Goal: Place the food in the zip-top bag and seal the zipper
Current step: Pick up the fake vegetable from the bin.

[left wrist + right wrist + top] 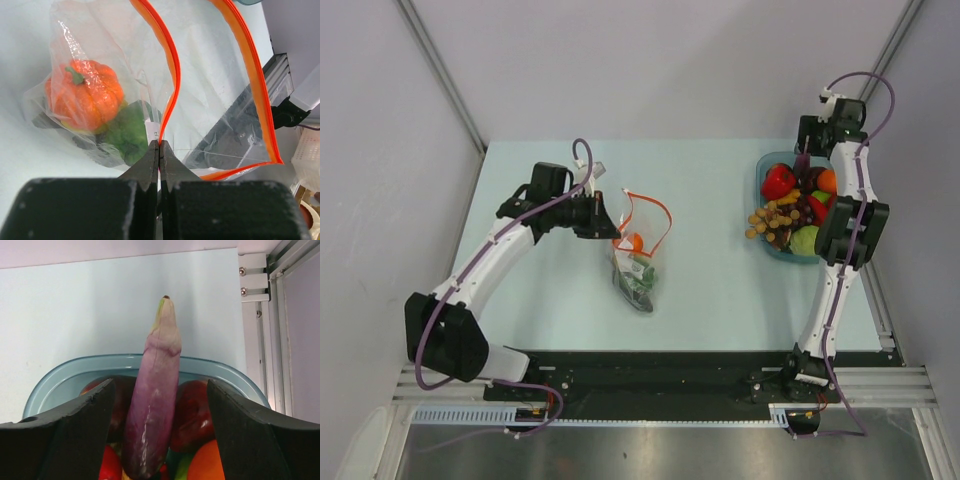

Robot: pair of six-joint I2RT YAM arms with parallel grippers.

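The clear zip-top bag (638,268) lies mid-table with its mouth held open. An orange pumpkin (85,95) and a green vegetable (127,132) lie inside it. My left gripper (610,222) is shut on the orange-red zipper strip (172,65) at the bag's left mouth edge, as the left wrist view (159,146) shows. My right gripper (805,165) is open over the blue tray (765,165). A purple eggplant (152,410) stands between its spread fingers (95,410), with gaps on both sides. Red and orange food (192,415) lies beneath.
The tray at the right holds several more toy foods, among them a red pepper (778,182), grapes (770,218) and a green piece (805,240). A metal rail (277,330) runs along the table's right edge. Grey walls enclose the table.
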